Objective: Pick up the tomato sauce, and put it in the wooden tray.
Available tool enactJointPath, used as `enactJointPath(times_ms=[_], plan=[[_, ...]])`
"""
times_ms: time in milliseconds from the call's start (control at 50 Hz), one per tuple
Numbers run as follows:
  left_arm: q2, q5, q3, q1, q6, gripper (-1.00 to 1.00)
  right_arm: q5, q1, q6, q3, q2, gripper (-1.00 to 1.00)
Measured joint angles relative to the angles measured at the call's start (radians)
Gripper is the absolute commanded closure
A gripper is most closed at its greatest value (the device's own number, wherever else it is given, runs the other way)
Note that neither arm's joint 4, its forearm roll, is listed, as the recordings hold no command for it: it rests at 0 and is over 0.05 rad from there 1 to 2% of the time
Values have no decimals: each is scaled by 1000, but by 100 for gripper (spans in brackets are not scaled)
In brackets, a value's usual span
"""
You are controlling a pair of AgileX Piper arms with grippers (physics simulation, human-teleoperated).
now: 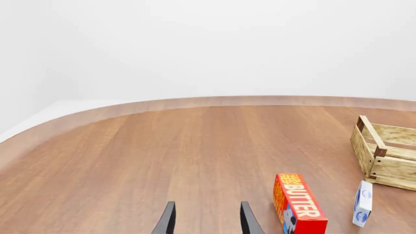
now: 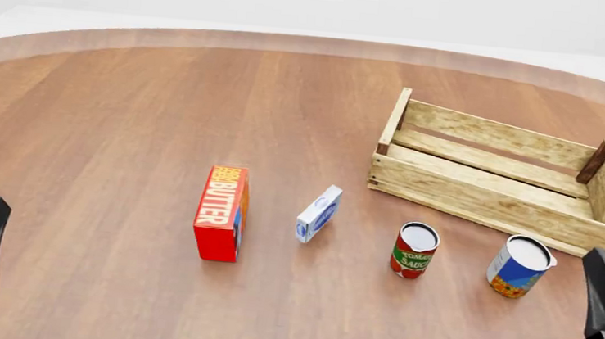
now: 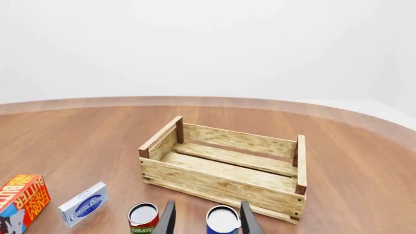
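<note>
A brown wooden table (image 2: pixel 120 121) with a curved far edge fills the front view. On its right far part the tray (image 2: pixel 498 182) is set, skewed a little, and nothing is seen inside it. In the right wrist view the tray (image 3: pixel 224 173) is seen ahead of the fingers.

A red butter box (image 2: pixel 221 212) is placed left of centre, lying lengthwise away from the camera, with yellow "BUTTER" lettering on top. Just right of it, apart, a small white-and-blue box (image 2: pixel 318 214) is stood on edge, tilted.

In front of the tray's near right corner a blue can (image 2: pixel 519 266) is stood upright. The sauce (image 2: pixel 415 250) is stood upright on the table to its left, near but not touching, outside the tray and close before its near side.

The left gripper (image 1: pixel 206 219) is shown with its two dark fingers parted and nothing between them; it is held over bare table, well left of the butter box. The right gripper (image 3: pixel 206 219) is likewise spread and empty, with the blue can (image 3: pixel 223 220) seen between its fingers and the sauce (image 3: pixel 143 218) just beside one finger; neither is touched.
</note>
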Motion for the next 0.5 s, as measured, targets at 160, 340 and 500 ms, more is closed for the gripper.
enactJointPath(times_ms=[160,340,500], plan=[[3,-1,-1,0,0,-100,-23,26,12,-39,60,-100],[4,-1,-2,0,0,-100,-1,91,-11,-227,199,-100],[4,-1,-2,0,0,-100,41,141,-48,-428,367,-100]])
